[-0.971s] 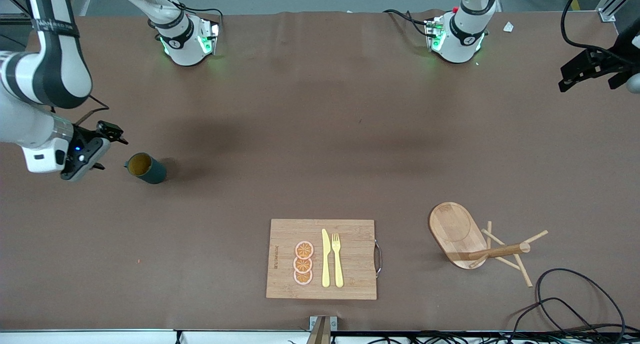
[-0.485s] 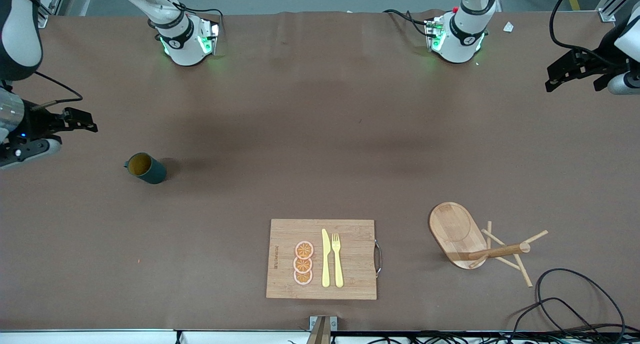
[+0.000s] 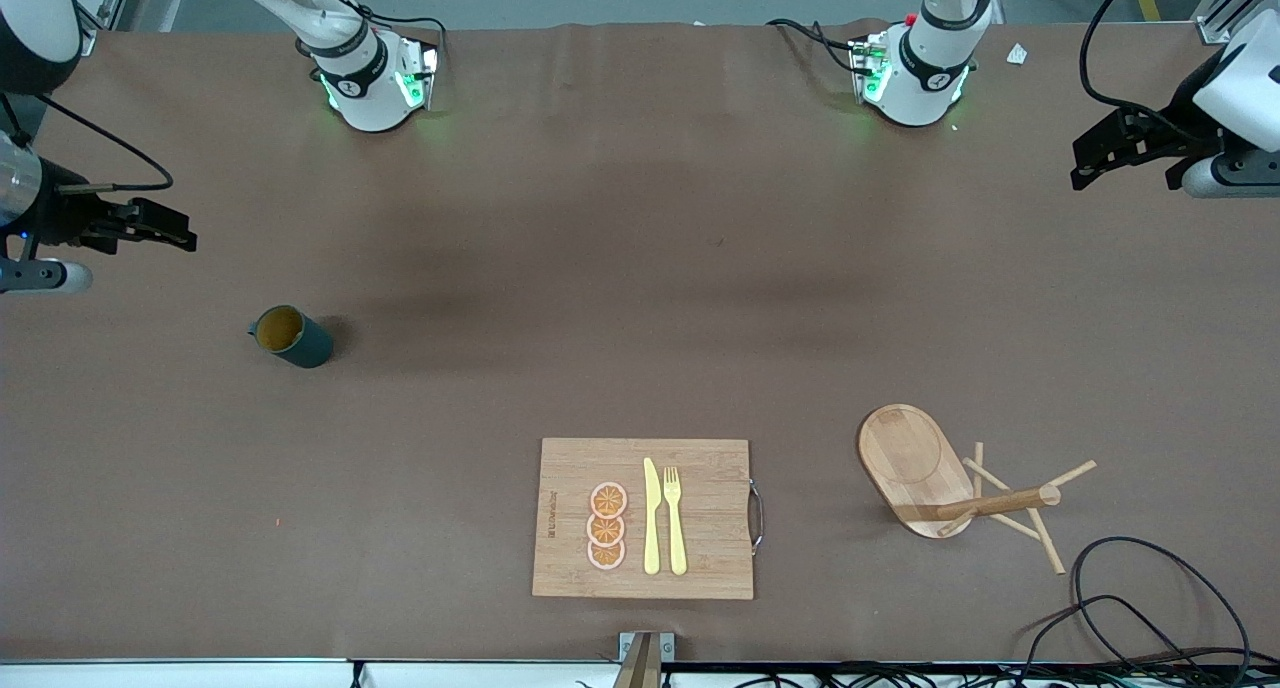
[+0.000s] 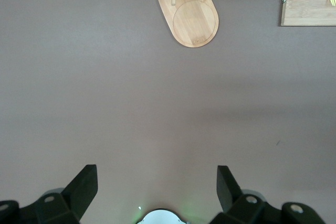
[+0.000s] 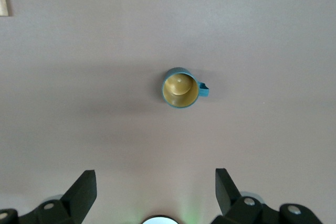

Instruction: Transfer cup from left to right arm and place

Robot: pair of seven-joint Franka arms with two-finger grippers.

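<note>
Cup (image 3: 291, 336) sits upright on the brown worktop (image 3: 640, 268) at the right arm's end, and nobody's holding it: a second ago the right hand (image 3: 150, 226) was right beside it, now it's pulled up and off toward the worktop's edge with fingers spread apart, so I'd say the placing is done. Left hand (image 3: 1100, 153) is also apart and empty, drifting in over its own end, well away from the cup.
</note>
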